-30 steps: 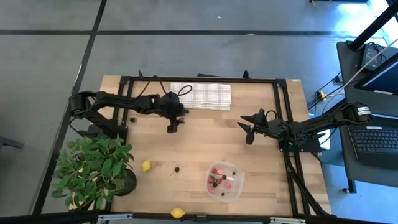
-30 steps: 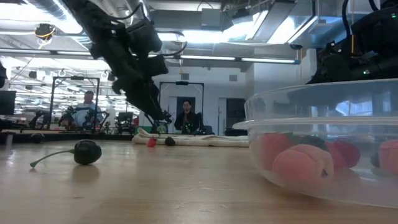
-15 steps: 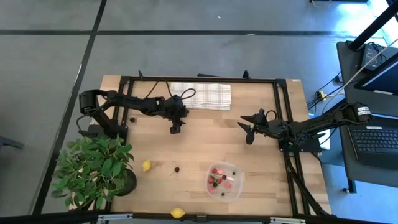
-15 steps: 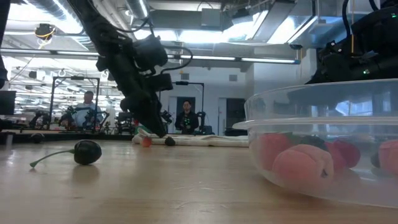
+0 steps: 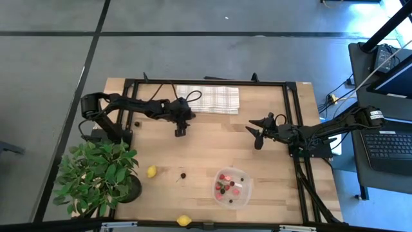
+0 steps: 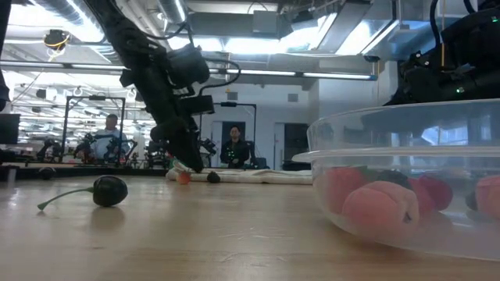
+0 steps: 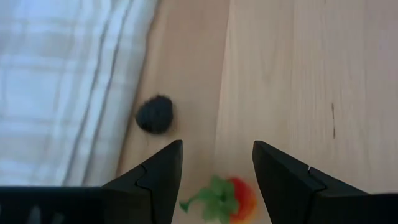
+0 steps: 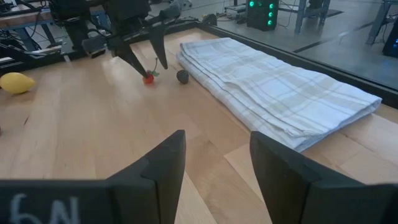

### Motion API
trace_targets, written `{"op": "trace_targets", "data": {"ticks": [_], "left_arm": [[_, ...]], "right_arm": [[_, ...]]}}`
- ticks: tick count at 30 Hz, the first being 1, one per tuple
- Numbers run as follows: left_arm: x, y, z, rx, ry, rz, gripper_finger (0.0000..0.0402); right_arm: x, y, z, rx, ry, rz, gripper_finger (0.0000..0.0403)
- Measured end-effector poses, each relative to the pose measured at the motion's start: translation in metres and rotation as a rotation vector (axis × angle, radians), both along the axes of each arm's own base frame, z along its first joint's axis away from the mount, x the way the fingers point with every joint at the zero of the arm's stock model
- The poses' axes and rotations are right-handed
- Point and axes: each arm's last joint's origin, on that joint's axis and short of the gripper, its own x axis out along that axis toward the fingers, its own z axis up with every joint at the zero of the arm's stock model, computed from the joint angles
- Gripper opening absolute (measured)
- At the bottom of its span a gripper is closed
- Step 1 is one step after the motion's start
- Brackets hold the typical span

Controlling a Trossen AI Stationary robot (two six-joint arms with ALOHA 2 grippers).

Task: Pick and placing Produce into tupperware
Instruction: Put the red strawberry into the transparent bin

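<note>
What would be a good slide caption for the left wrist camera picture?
Left gripper open over a small red strawberry-like piece on the wooden table, a dark berry beside the checked cloth.

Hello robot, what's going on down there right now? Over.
Left gripper open, straddling a small red berry beside the cloth. Right gripper open, waiting aside. Tupperware part filled. Path clear.

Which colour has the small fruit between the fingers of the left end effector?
Red, with a green leafy top; the left wrist view shows it best.

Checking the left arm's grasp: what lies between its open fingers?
A small red berry with green leaves sits between the left gripper fingers, on bare wood; the left wrist view shows it.
</note>
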Motion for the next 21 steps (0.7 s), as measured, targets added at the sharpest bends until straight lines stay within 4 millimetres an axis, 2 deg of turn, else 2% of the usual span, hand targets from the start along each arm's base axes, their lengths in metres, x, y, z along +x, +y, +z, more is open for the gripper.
{"op": "trace_targets", "data": {"ticks": [21], "left_arm": [[-0.0109, -0.0013, -0.0063, -0.056, 0.116, 0.013, 0.0188]], "right_arm": [[-0.0001, 0.0000, -0.0004, -0.001, 0.005, 0.000, 0.0182]]}}
